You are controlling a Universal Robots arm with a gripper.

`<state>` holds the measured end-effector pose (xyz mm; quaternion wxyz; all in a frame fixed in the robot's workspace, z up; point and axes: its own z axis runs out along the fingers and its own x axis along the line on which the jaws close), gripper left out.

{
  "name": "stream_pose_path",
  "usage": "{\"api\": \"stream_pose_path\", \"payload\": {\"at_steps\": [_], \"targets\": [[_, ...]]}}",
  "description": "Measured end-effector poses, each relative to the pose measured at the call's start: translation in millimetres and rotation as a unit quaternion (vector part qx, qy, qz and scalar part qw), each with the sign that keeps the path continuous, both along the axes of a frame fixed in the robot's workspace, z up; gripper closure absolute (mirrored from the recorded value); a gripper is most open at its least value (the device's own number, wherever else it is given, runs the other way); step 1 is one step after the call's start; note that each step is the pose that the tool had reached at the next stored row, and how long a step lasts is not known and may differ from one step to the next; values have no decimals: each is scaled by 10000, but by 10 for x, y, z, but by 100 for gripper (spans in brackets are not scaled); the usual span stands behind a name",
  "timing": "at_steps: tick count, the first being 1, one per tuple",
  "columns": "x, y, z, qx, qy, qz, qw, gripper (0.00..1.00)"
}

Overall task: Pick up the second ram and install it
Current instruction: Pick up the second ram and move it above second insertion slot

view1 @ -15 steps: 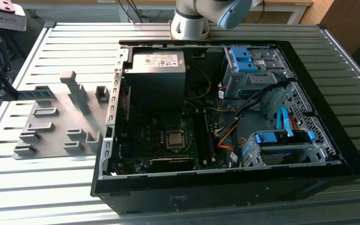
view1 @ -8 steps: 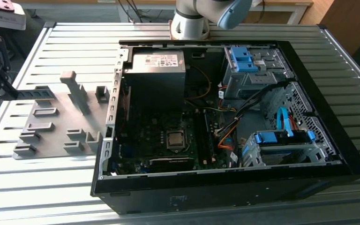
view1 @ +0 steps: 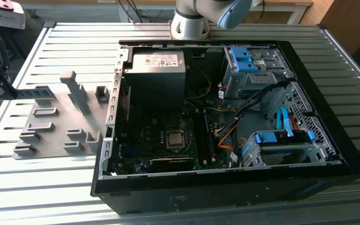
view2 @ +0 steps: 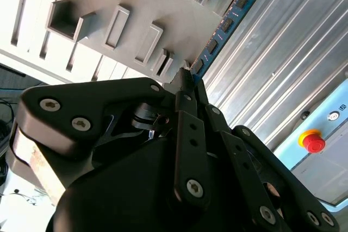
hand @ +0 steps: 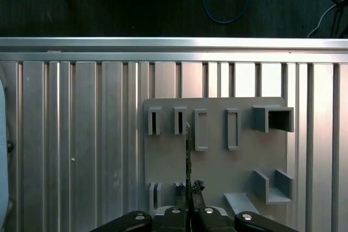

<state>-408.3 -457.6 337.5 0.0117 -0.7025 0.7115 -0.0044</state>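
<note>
The second ram (view2: 225,25) is a blue-green stick with a row of black chips. It juts out from the tips of my gripper (view2: 189,77), which is shut on the middle of it. In the first wrist view the ram (hand: 188,150) shows edge-on as a thin line running out from the gripper (hand: 190,194). It lies over the grey slotted holder plate (hand: 217,172), between two of its slots. I cannot tell whether the stick touches the plate. The holder plate (view1: 55,126) lies on the ribbed table at the exterior view's left, beside the open computer case (view1: 330,154).
Inside the case are the motherboard (view1: 167,140), a power supply (view1: 158,70), blue drive cages (view1: 245,61) and loose cables (view1: 230,126). The arm's base (view1: 189,23) stands behind the case. A red stop button (view2: 314,142) sits beyond the table edge.
</note>
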Motion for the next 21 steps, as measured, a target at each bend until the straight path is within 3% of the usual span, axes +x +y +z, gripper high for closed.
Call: {"api": "stream_pose_path", "payload": {"at_steps": [21], "targets": [[0, 0, 46, 0, 0, 0, 10000, 86]]}}
